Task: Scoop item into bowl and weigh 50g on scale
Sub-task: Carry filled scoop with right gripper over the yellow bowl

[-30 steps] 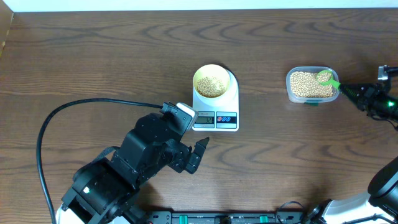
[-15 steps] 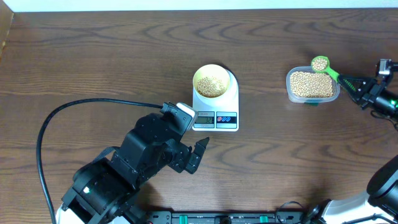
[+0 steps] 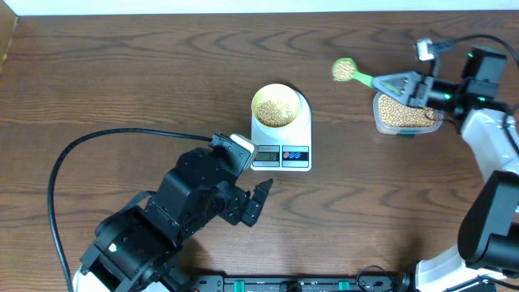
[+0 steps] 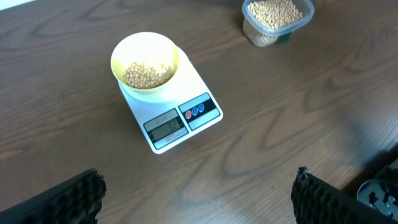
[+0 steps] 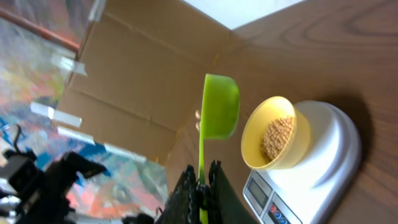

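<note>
Green scoop (image 3: 358, 76), loaded with beans (image 3: 343, 69), pinched in my right hand (image 3: 411, 84), hangs between tub (image 3: 405, 115) and bowl (image 3: 275, 105) on the scale (image 3: 298, 130). I'd keep it level, tip slowly, watch the display (image 3: 265, 154). Left hand (image 3: 258, 201) wide, idle.

A dark wood-grain table (image 3: 122, 73) fills the overhead view, with a pale strip (image 3: 243, 6) at twelve o'clock and a cardboard panel (image 3: 6, 40) at ten o'clock.

A robotics lab bench: a wood-grain desk (image 3: 122, 73) with the left arm (image 3: 162, 219) and right arm (image 3: 491, 146) mounted at its near edge, a loose black cable (image 3: 61, 170), and a cardboard screen (image 5: 143, 81) along its left edge.
</note>
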